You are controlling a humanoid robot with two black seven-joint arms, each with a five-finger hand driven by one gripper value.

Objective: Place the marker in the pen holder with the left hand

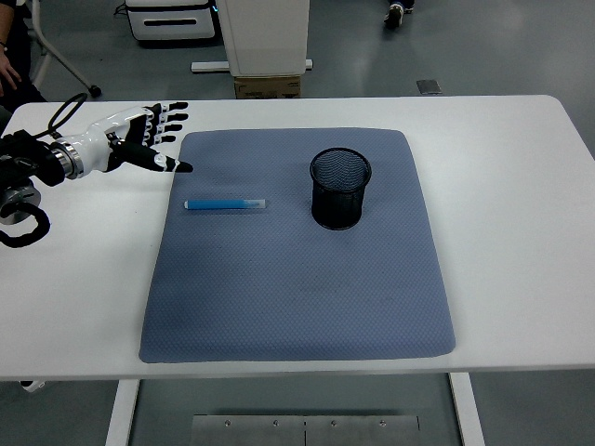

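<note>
The left hand (139, 139) hovered over the table's (521, 242) far left corner, at the left edge of the blue mat (297, 297), with its fingers spread and nothing in them. The thumb pointed toward the mat. The right hand was out of view.

Just nearer the table's front edge than that hand, the marker (225, 203) lay flat on the left part of the mat, its length running left to right, the blue body leftward and a paler end toward the right. Nothing touched it.

To do the pick well, I judged the hand should come down over the marker's middle with thumb on one long side and fingers on the other, closing across the barrel and not along it, so the marker would not roll away on the textured mat.

Further right, toward the far edge of the table, stood the pen holder (340, 189), an upright black mesh cup, empty as far as could be seen. The marker would need tipping to near vertical above the opening before release, since the cup looked light enough to topple if its rim were struck
</note>
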